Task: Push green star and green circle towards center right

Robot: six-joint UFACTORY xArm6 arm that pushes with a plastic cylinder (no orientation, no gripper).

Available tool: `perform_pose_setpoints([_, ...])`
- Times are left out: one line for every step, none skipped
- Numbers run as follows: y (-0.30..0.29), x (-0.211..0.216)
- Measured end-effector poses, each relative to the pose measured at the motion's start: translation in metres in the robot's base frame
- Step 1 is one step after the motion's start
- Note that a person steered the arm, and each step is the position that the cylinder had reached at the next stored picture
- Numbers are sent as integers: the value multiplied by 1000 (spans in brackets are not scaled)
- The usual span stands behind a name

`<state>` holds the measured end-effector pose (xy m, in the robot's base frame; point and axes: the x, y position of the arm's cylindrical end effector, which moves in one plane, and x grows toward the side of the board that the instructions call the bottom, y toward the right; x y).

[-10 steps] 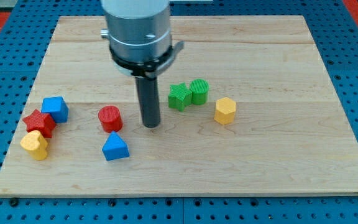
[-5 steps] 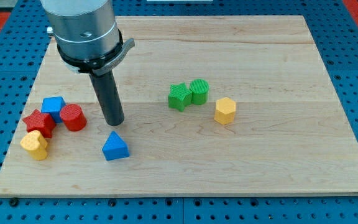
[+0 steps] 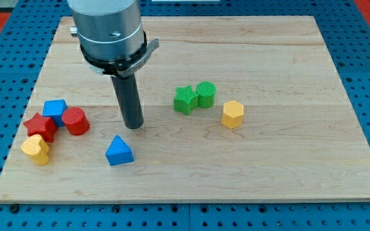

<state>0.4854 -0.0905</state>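
Note:
The green star (image 3: 185, 100) and the green circle (image 3: 205, 94) sit touching side by side a little right of the board's middle, star on the left. My tip (image 3: 133, 126) rests on the board to the left of the star, well apart from it, and just above the blue triangle (image 3: 119, 151).
A yellow hexagon (image 3: 232, 114) lies just right of and below the green circle. At the view's left a red circle (image 3: 75, 120), a blue block (image 3: 55, 110), a red star (image 3: 40, 126) and a yellow heart (image 3: 36, 149) cluster together. The wooden board (image 3: 288, 77) lies on a blue pegboard.
My tip swept left, pushing the red circle into the left cluster, then came back a little to the right. The green blocks have not moved.

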Motion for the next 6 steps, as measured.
perform_pose_setpoints([11, -7])
perform_pose_setpoints([49, -36])
perform_pose_setpoints([101, -58])
perform_pose_setpoints([169, -72])
perform_pose_setpoints([186, -77])
perform_pose_setpoints([176, -56])
